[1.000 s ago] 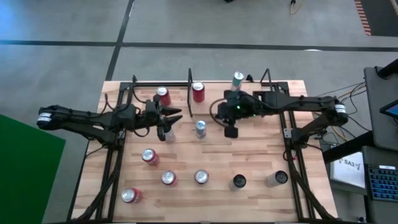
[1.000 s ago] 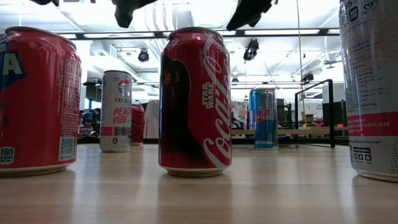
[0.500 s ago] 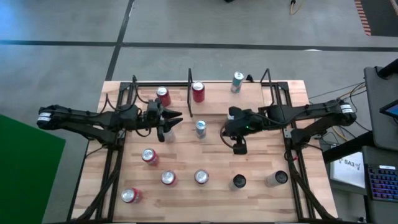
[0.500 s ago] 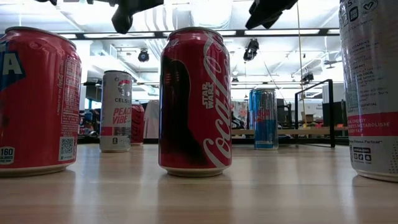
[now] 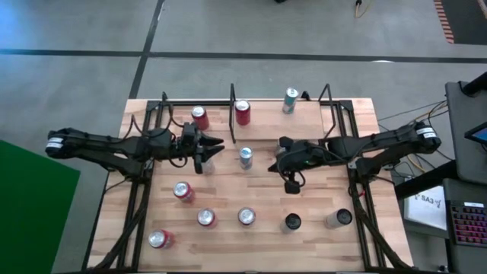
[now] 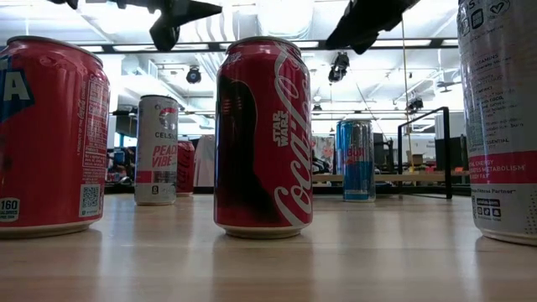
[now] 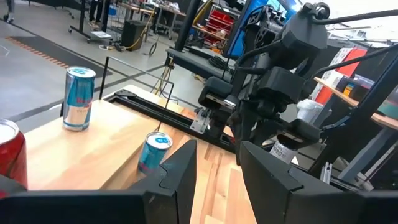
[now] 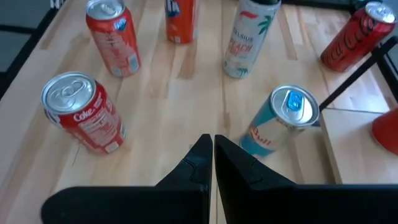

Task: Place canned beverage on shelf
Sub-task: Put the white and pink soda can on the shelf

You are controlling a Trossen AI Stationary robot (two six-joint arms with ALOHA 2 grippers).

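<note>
Your light-wood shelf (image 5: 304, 122) with thin black rails carries one red can and one blue-silver beverage can (image 5: 291, 100) along its back. Your right gripper (image 5: 288, 183), empty and closed, hangs beside the shelf's front edge; your left gripper (image 5: 207, 151) is slightly parted, empty.

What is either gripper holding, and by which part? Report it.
Nothing. The right gripper is shut and empty; the left gripper hangs above the table with nothing between its fingers.

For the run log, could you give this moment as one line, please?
left gripper: open, empty, above table | right gripper: shut, empty | shelf: two cans
</note>
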